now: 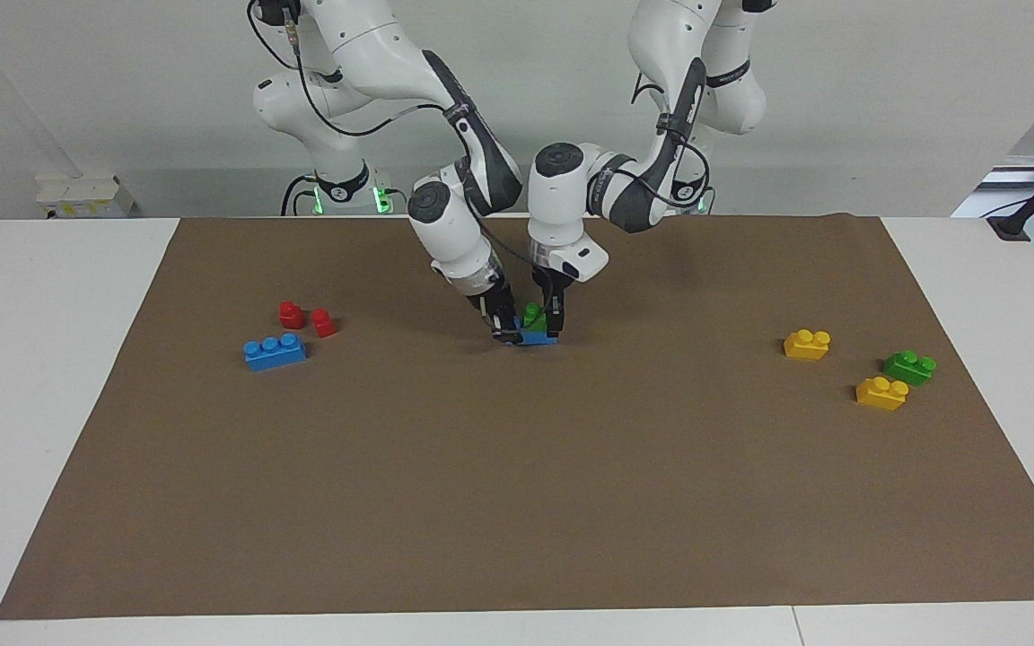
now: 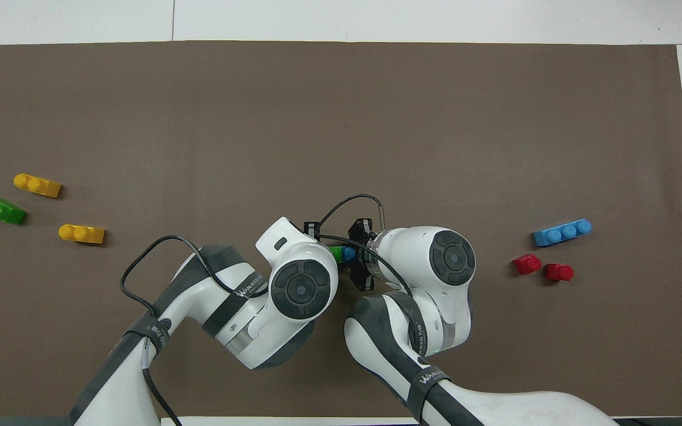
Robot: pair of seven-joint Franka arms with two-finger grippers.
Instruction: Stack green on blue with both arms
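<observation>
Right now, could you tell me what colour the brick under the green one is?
Blue, clearest in the facing view.

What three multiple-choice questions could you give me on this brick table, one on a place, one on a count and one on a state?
1. Where does the spare blue brick lie?
A. Beside the red pieces, toward the right arm's end
B. Among the yellow ones
C. Off the mat

2. How many yellow bricks are there?
A. One
B. Two
C. Four

3. What is the state of the stacked green brick?
A. Alone on the mat
B. Sitting on the centre blue brick, with the left pincer and right pincer at it
C. Lifted high

Answers: 1 A, it sits next to both red pieces. 2 B, two show at the left arm's end. 3 B, green rests on blue between the arms.
</observation>
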